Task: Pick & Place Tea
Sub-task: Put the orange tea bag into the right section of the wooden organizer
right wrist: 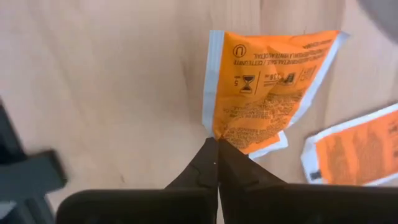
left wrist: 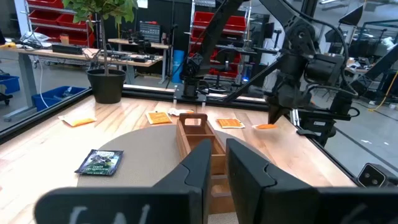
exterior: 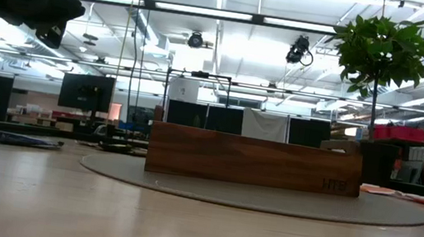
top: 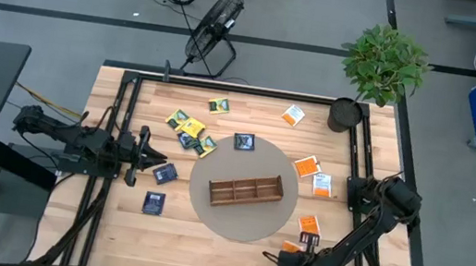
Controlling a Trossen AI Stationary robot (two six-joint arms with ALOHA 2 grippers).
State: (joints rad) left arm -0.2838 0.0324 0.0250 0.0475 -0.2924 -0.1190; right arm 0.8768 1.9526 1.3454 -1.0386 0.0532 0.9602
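At the desk's near right corner, I am pinching an orange sachet [right wrist: 267, 93] by its edge with my right tool [right wrist: 216, 146], so I should be lifting slowly toward the wooden tray [top: 247, 190].

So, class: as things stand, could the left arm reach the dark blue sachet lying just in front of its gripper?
Probably yes. The left gripper hovers beside the dark blue square tea sachet on the bare wooden table, and nothing lies between them. The right gripper is busy far across, shut on an orange-and-white sachet.
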